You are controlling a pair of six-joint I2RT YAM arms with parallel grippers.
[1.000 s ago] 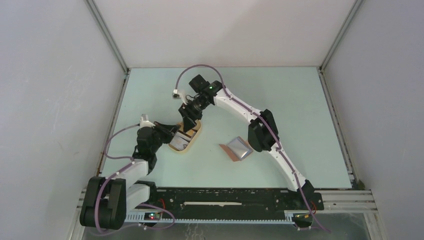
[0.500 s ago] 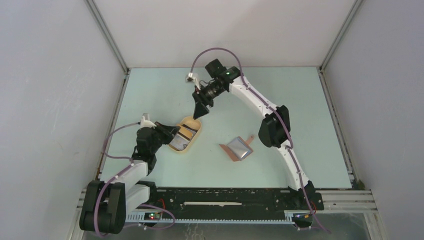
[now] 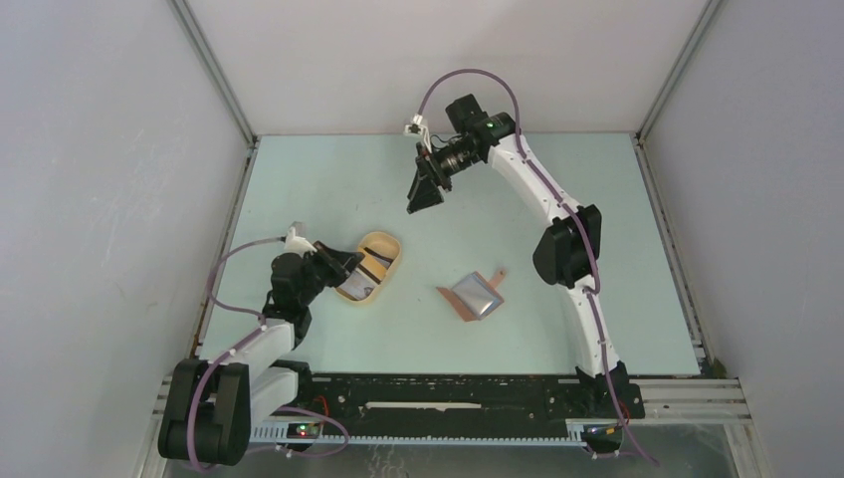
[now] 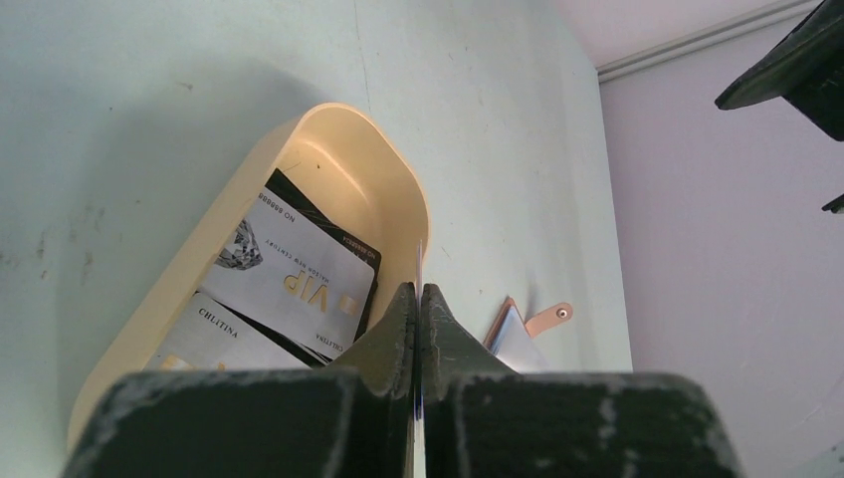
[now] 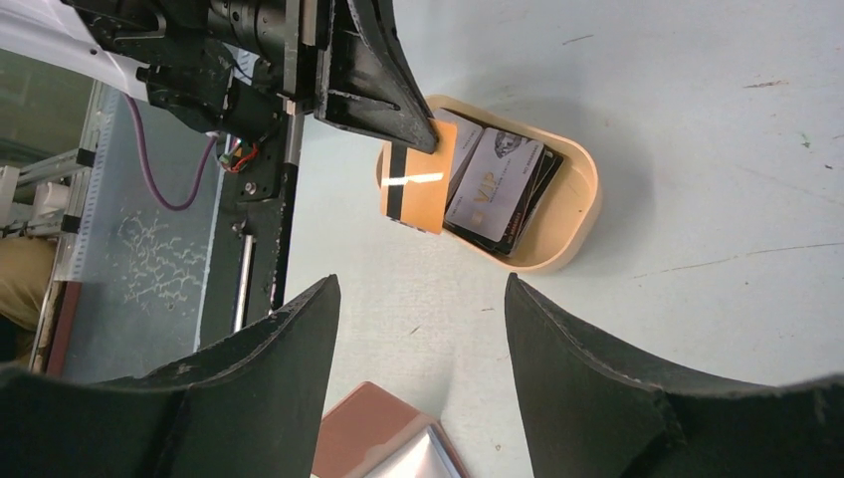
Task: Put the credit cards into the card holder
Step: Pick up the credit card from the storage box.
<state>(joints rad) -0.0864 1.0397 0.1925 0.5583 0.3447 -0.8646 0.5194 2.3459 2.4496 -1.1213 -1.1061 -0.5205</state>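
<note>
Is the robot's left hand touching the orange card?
Touching. The right wrist view shows the left fingers pinched shut on the top edge of the orange card.

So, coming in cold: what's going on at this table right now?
The left gripper is shut on an orange card with a dark stripe, holding it above the tan tray. More cards lie in that tray. The right gripper is open and empty, raised over the far part of the table. The brown card holder lies open on the table to the right of the tray, and neither gripper is touching it.
</note>
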